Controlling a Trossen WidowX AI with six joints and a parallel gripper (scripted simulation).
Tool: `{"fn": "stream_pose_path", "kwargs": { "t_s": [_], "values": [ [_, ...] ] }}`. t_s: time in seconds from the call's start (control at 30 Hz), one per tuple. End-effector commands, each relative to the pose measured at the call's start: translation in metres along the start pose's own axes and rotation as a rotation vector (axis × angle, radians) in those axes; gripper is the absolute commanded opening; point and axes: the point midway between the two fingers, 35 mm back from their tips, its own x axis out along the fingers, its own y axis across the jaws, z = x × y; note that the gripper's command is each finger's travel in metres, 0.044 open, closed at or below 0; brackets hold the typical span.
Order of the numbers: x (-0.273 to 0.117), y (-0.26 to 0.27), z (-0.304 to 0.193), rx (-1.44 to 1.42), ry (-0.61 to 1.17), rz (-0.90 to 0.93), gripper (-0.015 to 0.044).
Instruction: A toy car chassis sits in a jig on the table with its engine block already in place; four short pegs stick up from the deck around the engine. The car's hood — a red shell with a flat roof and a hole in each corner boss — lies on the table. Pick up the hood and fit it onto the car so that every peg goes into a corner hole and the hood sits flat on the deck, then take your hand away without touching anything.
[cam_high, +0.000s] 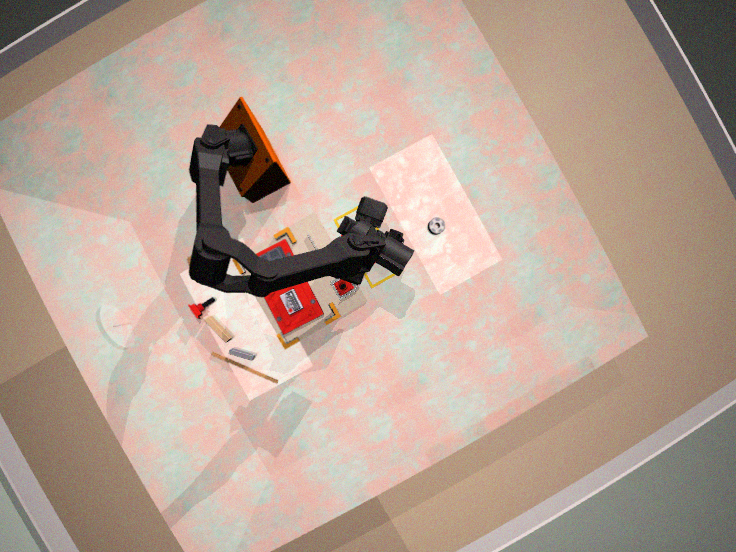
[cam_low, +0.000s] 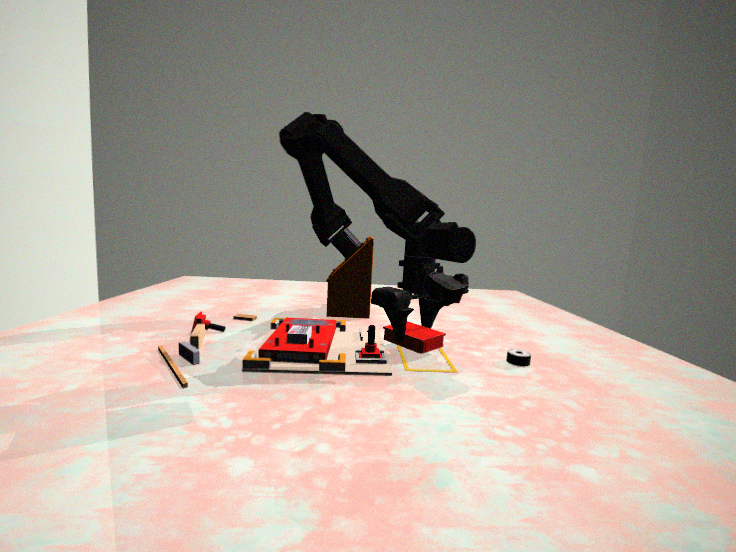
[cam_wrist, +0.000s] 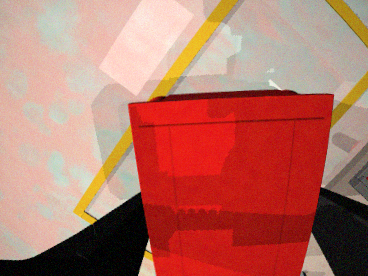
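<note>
The red hood (cam_low: 425, 337) (cam_wrist: 260, 165) is between the fingers of my gripper (cam_low: 414, 332) (cam_wrist: 226, 195), which is shut on its two long sides. The hood hangs roof up, seemingly just above the table, over the yellow outline (cam_high: 383, 281) (cam_low: 431, 370) (cam_wrist: 192, 52). Its corner holes are hidden. The red chassis (cam_high: 285, 320) (cam_low: 324, 336) sits in the jig's corner brackets (cam_high: 288, 341) (cam_low: 332, 362), left of the gripper in the exterior view. The engine block (cam_high: 291, 301) (cam_low: 299, 334) is on its deck, with short black pegs around it.
A red part with a black post (cam_high: 343, 287) (cam_low: 371, 350) stands between chassis and hood. A ring-shaped wheel (cam_low: 518, 358) lies on the far side of the hood. A grey block (cam_high: 242, 353) (cam_low: 189, 352) and a wooden stick (cam_high: 244, 367) (cam_low: 172, 366) lie beyond the chassis.
</note>
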Motion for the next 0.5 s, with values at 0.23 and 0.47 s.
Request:
{"fn": "stream_pose_path", "kwargs": {
  "t_s": [0.23,0.47],
  "values": [
    [-0.041,-0.001,0.004,0.006,-0.015,0.000,0.0000],
    [-0.064,0.000,0.004,0.006,-0.016,0.001,0.0000]
  ]
}}
